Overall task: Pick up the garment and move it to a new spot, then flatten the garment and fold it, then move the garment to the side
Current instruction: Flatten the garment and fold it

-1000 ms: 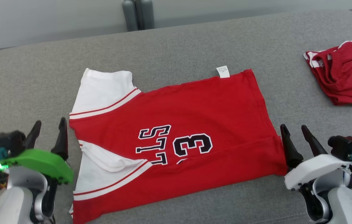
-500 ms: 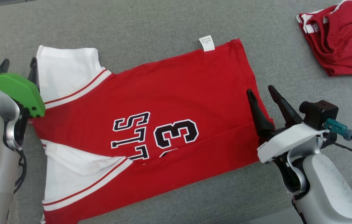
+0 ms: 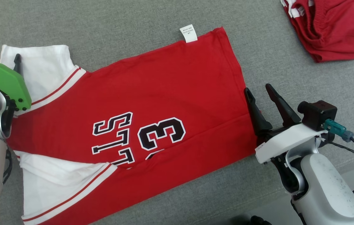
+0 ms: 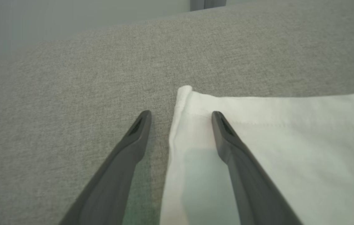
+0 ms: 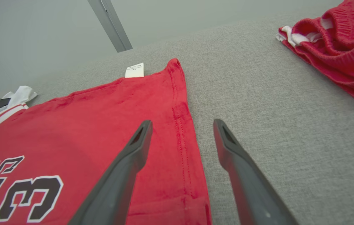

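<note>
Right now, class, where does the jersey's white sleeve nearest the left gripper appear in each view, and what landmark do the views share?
Head view: white sleeve at upper left, under a dark finger.
Left wrist view: lower right, its edge running between the open fingers.
Right wrist view: far left edge, small.
Shared landmark: the left gripper's dark fingers at the sleeve.

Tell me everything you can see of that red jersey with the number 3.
The jersey is soft red knit with white sleeves edged in red stripes, a black white-outlined 3 and part of some lettering, and a white label poking out at its far edge. It lies spread flat on grey upholstery, its near side folded over, hiding part of the print. The open left end effector straddles a sleeve's edge; the open right end effector straddles the hem.
</note>
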Motion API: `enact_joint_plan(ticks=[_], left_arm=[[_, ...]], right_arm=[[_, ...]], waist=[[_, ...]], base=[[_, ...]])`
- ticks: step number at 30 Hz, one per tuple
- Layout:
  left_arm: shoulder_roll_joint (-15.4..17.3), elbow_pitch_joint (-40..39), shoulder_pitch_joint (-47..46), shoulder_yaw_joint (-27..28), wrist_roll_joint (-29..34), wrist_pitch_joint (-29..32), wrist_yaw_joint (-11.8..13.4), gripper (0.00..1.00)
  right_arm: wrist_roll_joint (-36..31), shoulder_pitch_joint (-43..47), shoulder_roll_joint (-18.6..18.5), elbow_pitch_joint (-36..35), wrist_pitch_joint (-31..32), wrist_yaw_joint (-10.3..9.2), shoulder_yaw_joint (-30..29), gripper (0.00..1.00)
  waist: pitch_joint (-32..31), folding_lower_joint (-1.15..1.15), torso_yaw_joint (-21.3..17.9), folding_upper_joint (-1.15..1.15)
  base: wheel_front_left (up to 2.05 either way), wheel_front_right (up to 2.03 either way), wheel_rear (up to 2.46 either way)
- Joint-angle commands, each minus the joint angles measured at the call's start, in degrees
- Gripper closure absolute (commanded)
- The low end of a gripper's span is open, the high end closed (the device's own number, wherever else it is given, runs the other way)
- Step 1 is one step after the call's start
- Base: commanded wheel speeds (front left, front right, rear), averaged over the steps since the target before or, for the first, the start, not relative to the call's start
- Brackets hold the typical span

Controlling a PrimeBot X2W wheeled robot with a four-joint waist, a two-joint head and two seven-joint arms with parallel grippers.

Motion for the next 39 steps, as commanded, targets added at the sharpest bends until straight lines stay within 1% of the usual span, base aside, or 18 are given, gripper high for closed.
enact_joint_plan(ticks=[1, 2, 3, 6, 11, 15, 19, 23, 30, 34, 39], left_arm=[[0.4, 0.8, -0.9, -0.3, -0.2, -0.1, -0.3, 0.52], [0.3, 1.3, -0.9, -0.5, -0.2, -0.1, -0.5, 0.71], [0.2, 1.8, -1.0, -0.6, -0.3, -0.2, -0.7, 1.00], [-0.2, 2.5, -1.4, -0.9, -0.2, -1.2, -1.1, 1.00], [-1.6, 3.1, -1.7, -1.2, -0.5, -5.0, -1.7, 1.00], [-3.3, 2.6, -0.4, -1.7, -1.0, -8.7, -3.0, 1.00], [-5.1, 0.5, 1.9, -2.4, -1.6, -12.2, -4.2, 1.00], [-7.0, -2.6, 4.5, -3.0, -1.8, -15.1, -4.7, 1.00], [-9.8, -8.3, 8.5, -4.8, -1.6, -17.9, -4.0, 1.00], [-11.4, -10.4, 9.6, -5.7, -1.6, -18.8, -3.4, 1.00], [-12.8, -11.5, 10.1, -6.3, -1.9, -19.6, -2.9, 1.00]], right_arm=[[0.5, -0.7, 0.1, 0.2, -0.4, -0.02, 0.1, 0.00], [0.5, -0.7, 0.1, 0.3, -0.5, -0.02, 0.2, 0.00], [0.5, -0.7, 0.0, 0.4, -0.6, -0.02, 0.2, 0.00], [0.4, -0.9, -0.3, 0.5, -0.7, -0.02, 0.1, 0.00], [-0.1, -1.5, -0.9, 1.1, -1.0, -0.02, -0.5, 0.00], [-1.6, -2.8, -2.6, 2.2, -0.1, -0.02, -1.3, 0.00], [-4.1, -6.1, -4.9, 5.3, 1.2, -0.02, -2.6, 0.00], [-6.2, -10.7, -6.5, 11.0, 2.8, -0.01, -3.3, 0.00], [-9.3, -20.2, -9.3, 24.5, 5.7, -0.02, -0.2, 0.00], [-9.9, -24.7, -10.8, 32.0, 7.2, -0.02, 0.5, 0.00], [-10.6, -28.8, -11.8, 39.3, 8.0, -0.02, 1.8, 0.00]], waist=[[0.0, 0.00, -0.1, 0.00], [0.0, 0.00, -0.1, 0.00], [-0.2, 0.00, -0.1, 0.00], [-0.7, 0.00, 0.2, 0.00], [-2.6, 0.00, 1.6, 0.00], [-4.9, 0.00, 3.7, 0.00], [-7.1, 0.00, 6.8, 0.00], [-8.3, 0.00, 10.4, 0.00], [-7.8, 0.00, 16.4, 0.00], [-7.0, 0.00, 18.8, 0.00], [-6.1, 0.00, 20.5, 0.00]], base=[[0.00, 0.00, 0.00], [0.00, 0.00, 0.00], [0.00, 0.00, 0.00], [0.00, 0.00, 0.00], [0.00, 0.00, 0.00], [0.00, 0.00, 0.00], [0.00, 0.00, 0.00], [0.00, 0.00, 0.00], [0.00, 0.00, 0.00], [0.00, 0.00, 0.00], [0.00, 0.00, 0.00]])
